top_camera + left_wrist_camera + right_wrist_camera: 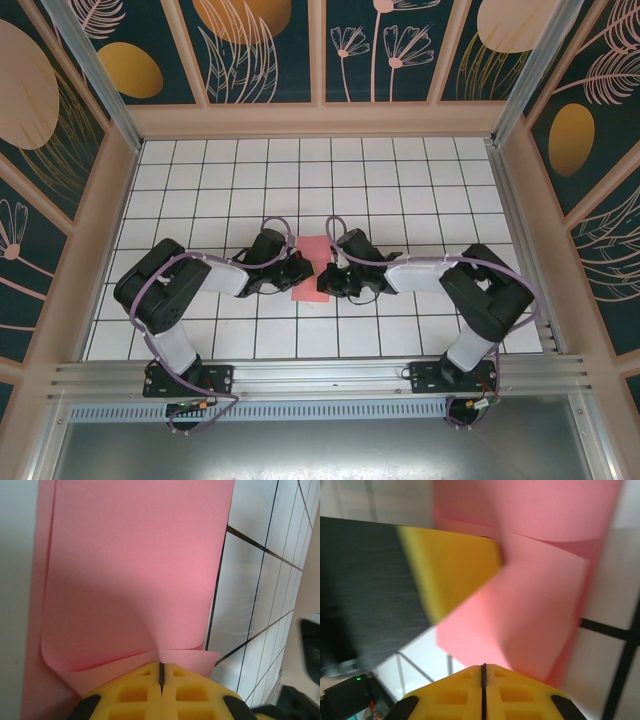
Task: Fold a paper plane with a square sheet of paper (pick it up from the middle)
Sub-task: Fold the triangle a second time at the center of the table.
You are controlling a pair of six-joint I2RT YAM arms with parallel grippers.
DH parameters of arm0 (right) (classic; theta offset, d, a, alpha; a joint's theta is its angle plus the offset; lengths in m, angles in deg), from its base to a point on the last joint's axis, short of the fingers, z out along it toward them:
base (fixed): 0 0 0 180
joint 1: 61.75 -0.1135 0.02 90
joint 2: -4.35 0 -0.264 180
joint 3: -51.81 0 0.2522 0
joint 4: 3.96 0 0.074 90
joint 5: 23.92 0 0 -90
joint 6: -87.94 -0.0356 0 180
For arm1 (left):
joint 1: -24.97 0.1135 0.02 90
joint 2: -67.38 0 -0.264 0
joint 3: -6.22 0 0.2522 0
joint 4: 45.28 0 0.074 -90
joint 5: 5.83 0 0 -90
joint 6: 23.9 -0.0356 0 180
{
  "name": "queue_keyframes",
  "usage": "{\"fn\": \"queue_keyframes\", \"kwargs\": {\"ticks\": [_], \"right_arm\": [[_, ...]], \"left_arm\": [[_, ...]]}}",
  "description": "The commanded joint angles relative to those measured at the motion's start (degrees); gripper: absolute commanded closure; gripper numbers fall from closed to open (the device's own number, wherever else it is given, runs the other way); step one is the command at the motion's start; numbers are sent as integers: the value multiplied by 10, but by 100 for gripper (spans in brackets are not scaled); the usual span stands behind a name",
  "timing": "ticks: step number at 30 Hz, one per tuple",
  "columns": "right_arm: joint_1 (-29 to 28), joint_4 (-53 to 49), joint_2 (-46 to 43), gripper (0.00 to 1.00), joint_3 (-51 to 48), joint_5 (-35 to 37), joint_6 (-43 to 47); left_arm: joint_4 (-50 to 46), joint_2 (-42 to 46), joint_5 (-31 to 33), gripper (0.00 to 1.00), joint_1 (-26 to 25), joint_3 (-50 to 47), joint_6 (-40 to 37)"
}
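Bright, even overhead light; soft shadows fall just beside the paper. Left wrist view is sharp, the paper's lower half shaded. Right wrist view is blurred all around the paper.

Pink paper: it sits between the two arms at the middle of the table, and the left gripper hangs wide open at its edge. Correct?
Not quite. The left gripper is shut, not wide open: the left wrist view shows its yellow fingers pressed together on the edge of the pink paper. The rest of the statement stands.
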Motion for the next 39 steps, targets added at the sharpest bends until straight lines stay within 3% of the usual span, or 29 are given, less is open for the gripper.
{"fn": "queue_keyframes", "kwargs": {"ticks": [1, 7, 14, 22, 29, 39], "right_arm": [[5, -9, 18, 90, -6, 6, 3], [11, 7, 18, 89, -54, -3, -7], [14, 13, 26, 89, -65, 1, -11], [14, 4, 30, 91, -58, 5, -5], [14, 2, 27, 92, -64, 9, -4], [14, -12, 35, 93, -62, 21, 2]], "left_arm": [[-29, -15, 12, 100, 1, -4, -12], [-23, -4, 14, 93, 1, -4, -18], [-30, 72, 18, 66, 2, 10, -36], [-24, 99, 17, 81, -25, -3, -15], [-24, 41, 33, 85, -40, 24, -10], [-79, -11, 112, 89, -34, 23, -45]]}}
